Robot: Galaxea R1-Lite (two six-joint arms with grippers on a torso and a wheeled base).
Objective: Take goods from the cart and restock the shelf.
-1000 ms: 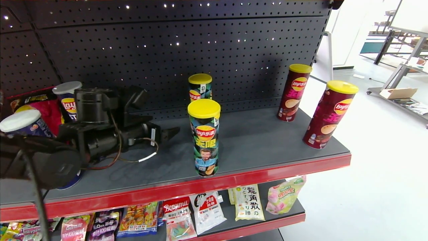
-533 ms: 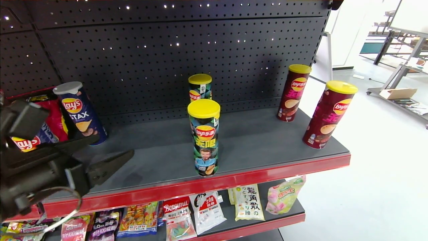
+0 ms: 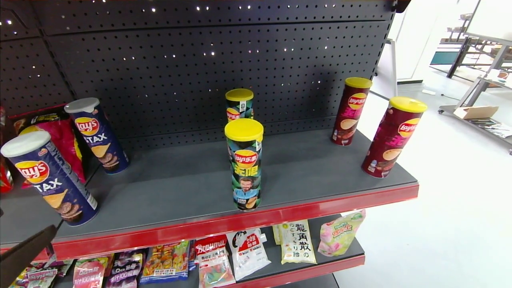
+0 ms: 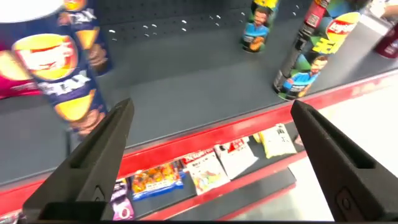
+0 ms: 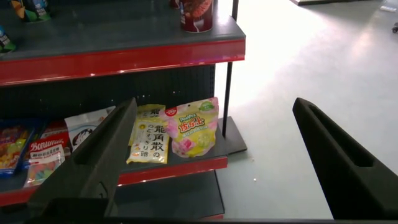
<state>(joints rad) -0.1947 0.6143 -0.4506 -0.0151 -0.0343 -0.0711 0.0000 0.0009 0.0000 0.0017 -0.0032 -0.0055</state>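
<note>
On the grey shelf (image 3: 180, 188) stand two blue cans (image 3: 50, 180) (image 3: 98, 134) at the left. Two green cans with yellow lids (image 3: 245, 164) (image 3: 239, 104) are in the middle, and two maroon cans (image 3: 352, 110) (image 3: 394, 138) at the right. My left gripper (image 4: 211, 106) is open and holds nothing; it hangs in front of the shelf's red edge, near the front blue can (image 4: 59, 68). One of its fingers (image 3: 28, 250) shows at the lower left. My right gripper (image 5: 214, 102) is open with nothing in it, facing the lower shelf (image 5: 180, 168).
Snack bags (image 3: 248, 252) lie in a row on the lower shelf, among them a green-pink bag (image 5: 189, 127). A red bag (image 3: 60, 136) leans behind the blue cans. A pegboard wall (image 3: 200, 72) backs the shelf. Open floor (image 3: 440, 224) lies to the right.
My left arm has pulled back off the shelf, up and to the left. The front blue can it was covering now stands in plain sight.
</note>
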